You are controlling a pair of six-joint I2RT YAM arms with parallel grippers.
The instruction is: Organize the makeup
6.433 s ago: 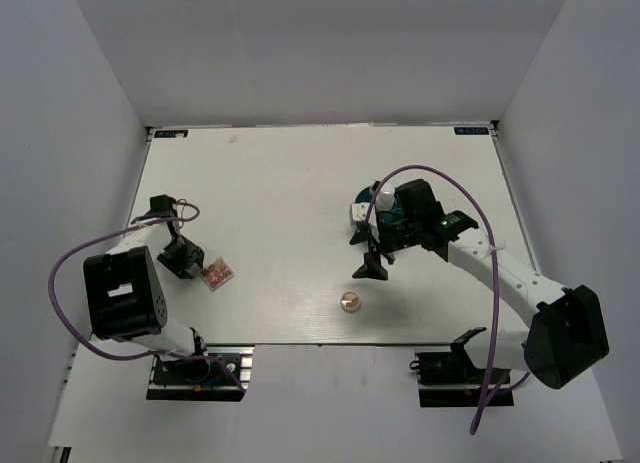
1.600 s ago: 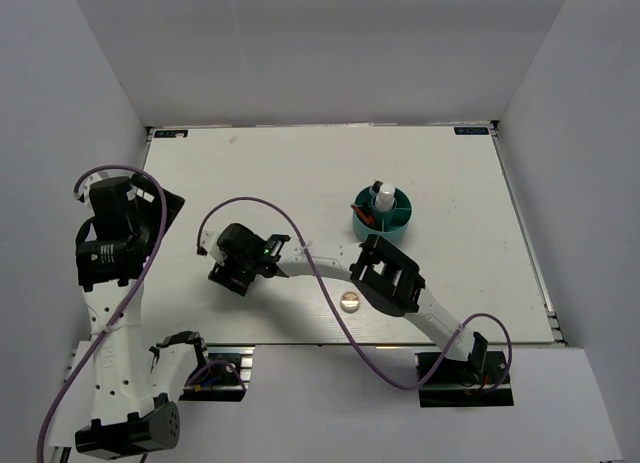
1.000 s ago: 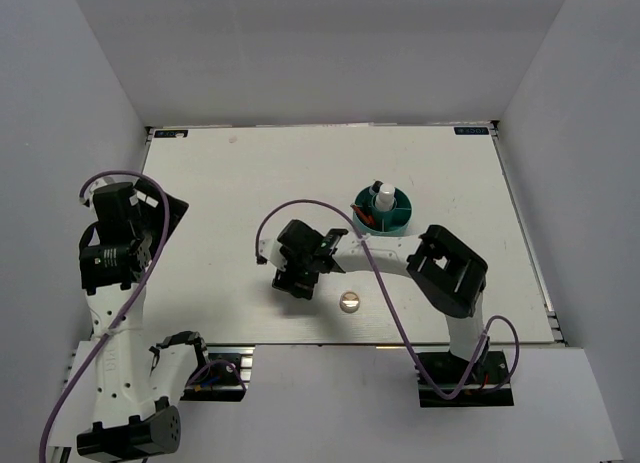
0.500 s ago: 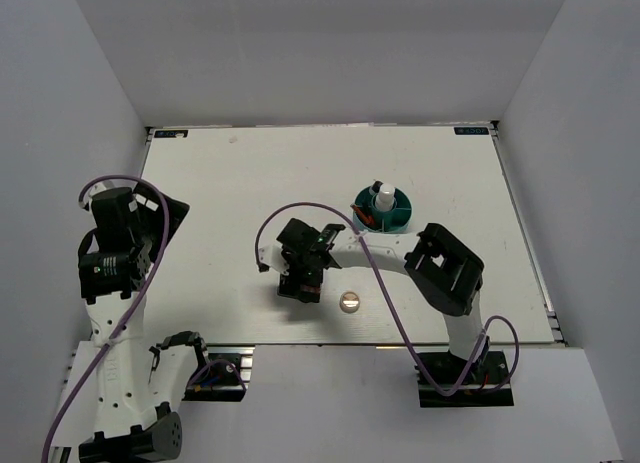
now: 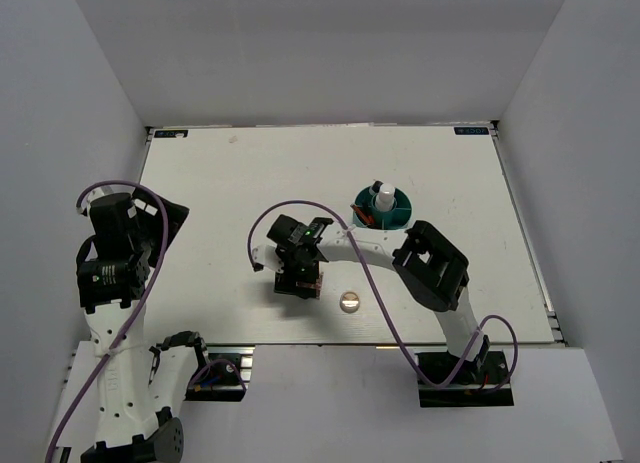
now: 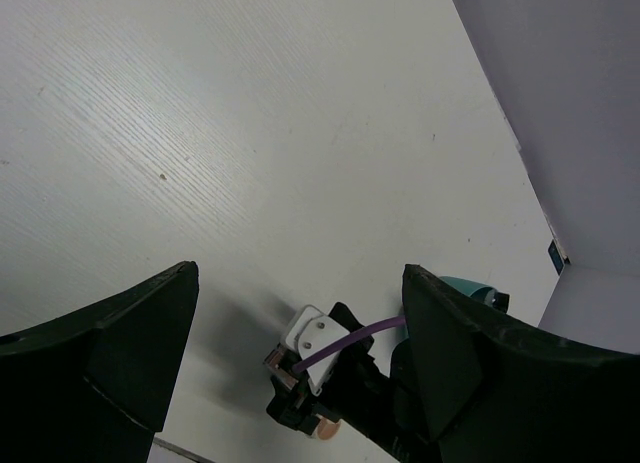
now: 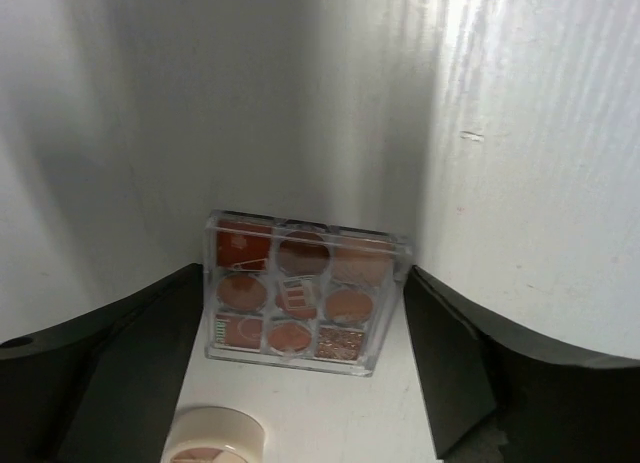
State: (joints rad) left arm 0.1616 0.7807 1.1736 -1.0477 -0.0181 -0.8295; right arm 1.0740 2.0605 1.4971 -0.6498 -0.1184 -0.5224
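- The right gripper [image 5: 300,280] pinches the small square pink palette [image 7: 305,291] by its side edges, at the worktop's [image 5: 250,183] near middle — just beside the round compact [image 5: 349,301].
- Risk: the thin edges may slip from the jaws, tipping it onto the compact.
- The palette faces up; it is nearly square, its slightly longer side spanning jaw to jaw.
- The left gripper [image 6: 298,283] has its jaws spread — empty.

A: Count on the table [image 5: 250,173], by kind?
B: 1 square pink palette [image 7: 305,291], 1 round compact [image 5: 349,301], 1 white bottle [image 5: 384,196].
A: Sticks [image 5: 364,218]?
B: Some in the teal cup [image 5: 398,221], too small to count.
A: And the rest?
B: Just 1 such cup, 1 table, 2 arms: 1 left arm [image 5: 110,273], 1 right arm [image 5: 430,268].
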